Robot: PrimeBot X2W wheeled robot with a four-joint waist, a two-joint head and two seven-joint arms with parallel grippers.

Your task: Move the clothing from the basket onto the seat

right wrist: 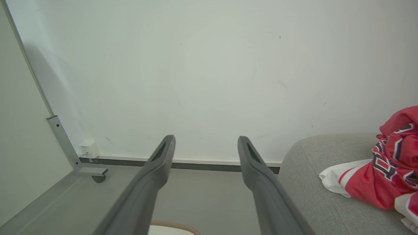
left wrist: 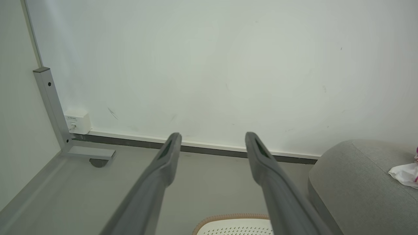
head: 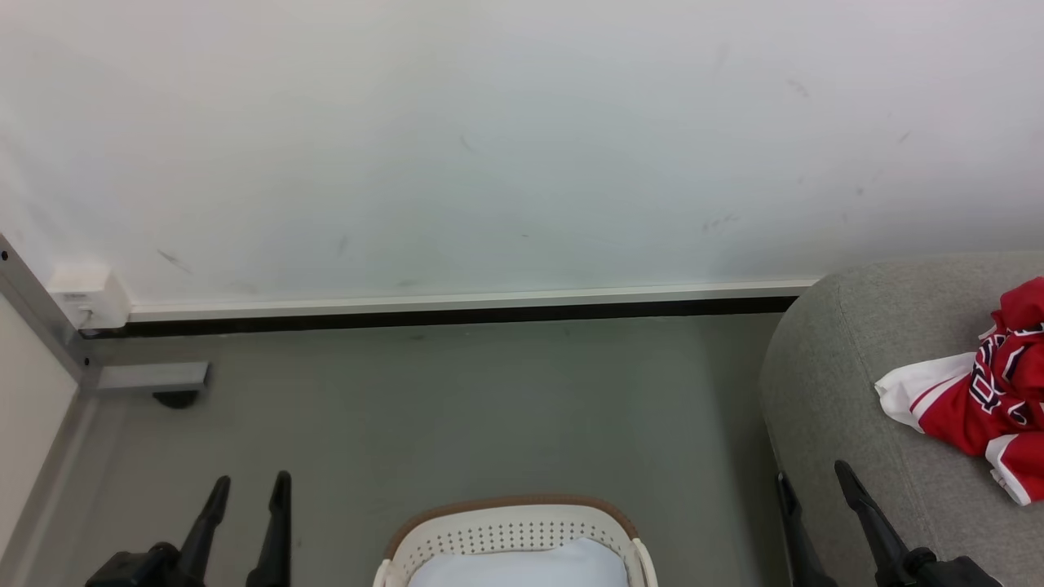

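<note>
The red clothing (head: 991,391) with white trim and dark lettering lies crumpled on the grey seat (head: 848,383) at the right; the right wrist view shows the clothing (right wrist: 378,176) on the seat (right wrist: 310,182) too. The cream basket (head: 514,530) with a brown rim stands on the floor at the bottom centre, holding a pale blue-white cloth (head: 522,567). My left gripper (head: 250,491) is open at the lower left, empty. My right gripper (head: 811,479) is open at the lower right beside the seat's front, empty. In the wrist views the left gripper (left wrist: 213,138) and right gripper (right wrist: 205,142) hold nothing.
A white wall (head: 489,147) with a pale baseboard (head: 457,303) runs behind the grey floor (head: 457,408). A grey metal frame foot with a caster (head: 155,381) and a white wall box (head: 88,295) sit at the left.
</note>
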